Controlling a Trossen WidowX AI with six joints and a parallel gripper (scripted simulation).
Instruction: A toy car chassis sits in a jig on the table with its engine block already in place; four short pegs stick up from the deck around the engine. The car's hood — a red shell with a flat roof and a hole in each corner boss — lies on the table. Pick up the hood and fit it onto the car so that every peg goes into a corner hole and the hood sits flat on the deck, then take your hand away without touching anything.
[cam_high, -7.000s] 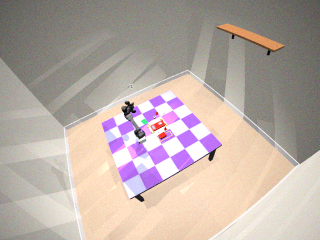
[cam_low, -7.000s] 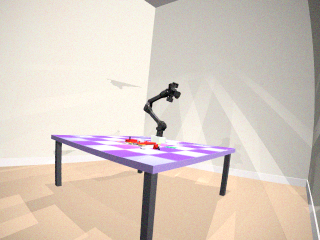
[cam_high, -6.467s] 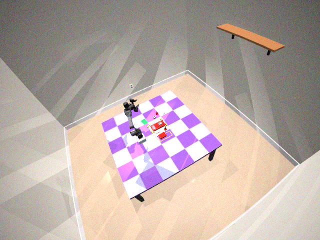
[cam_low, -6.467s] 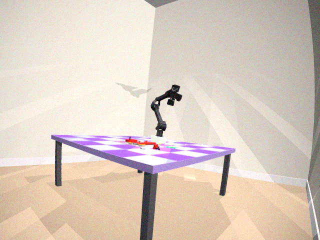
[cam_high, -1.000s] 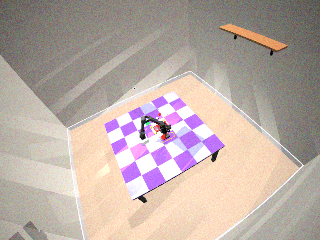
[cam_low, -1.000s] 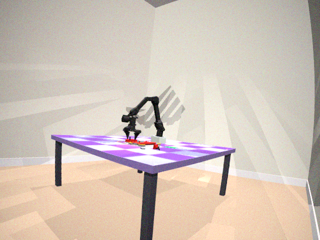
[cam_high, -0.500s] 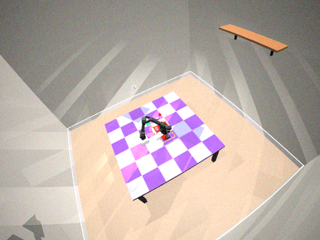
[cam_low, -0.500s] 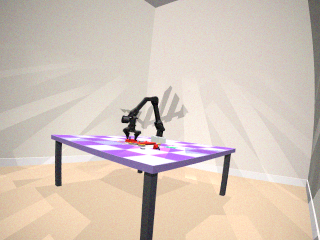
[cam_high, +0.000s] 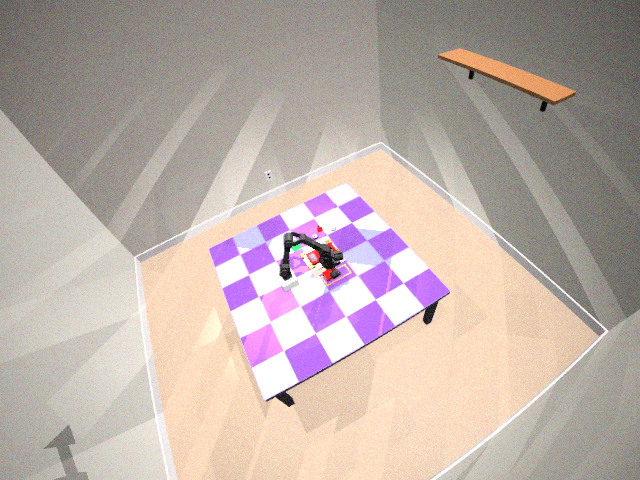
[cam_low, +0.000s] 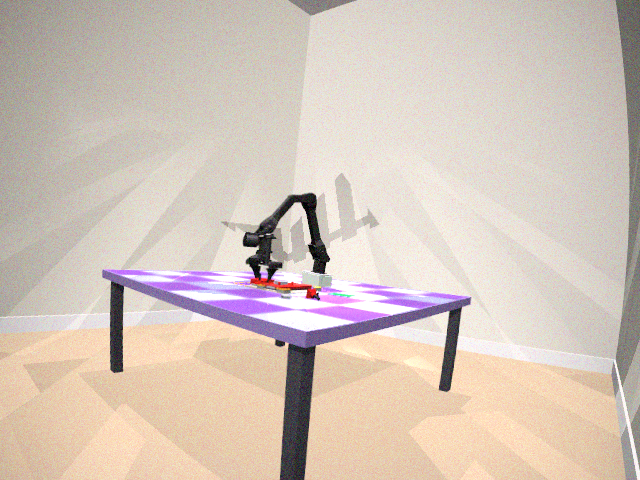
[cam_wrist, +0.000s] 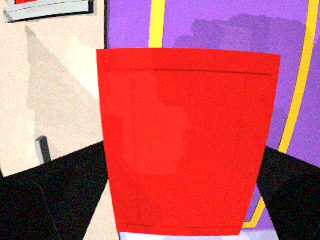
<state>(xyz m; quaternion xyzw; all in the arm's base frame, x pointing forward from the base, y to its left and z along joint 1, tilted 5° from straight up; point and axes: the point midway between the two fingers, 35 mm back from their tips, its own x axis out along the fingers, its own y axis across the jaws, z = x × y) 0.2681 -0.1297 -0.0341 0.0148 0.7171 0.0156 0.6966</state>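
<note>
The hood (cam_high: 327, 275) (cam_low: 256, 281) (cam_wrist: 187, 110) is a red shell, roof up, within a yellow outline on the table. My gripper (cam_high: 331, 274) (cam_low: 263, 281) (cam_wrist: 183, 151) reaches down to it, one finger against each long side. The fingers look shut on it, and their tips are hidden by its edges in the wrist view. The chassis (cam_high: 311, 254) (cam_low: 298, 286) shows as a red shape with a grey part on it, on a cream board beside the hood. The pegs and the hood's corner holds are too small or hidden to make out.
The yellow outline (cam_high: 349, 272) (cam_wrist: 296, 95) surrounds the hood's place. A pale block (cam_high: 290, 283) (cam_low: 316, 279) stands by the arm's base. A small red thing (cam_high: 319, 228) (cam_low: 311, 292) and a green patch (cam_high: 296, 247) (cam_low: 340, 295) lie past the chassis.
</note>
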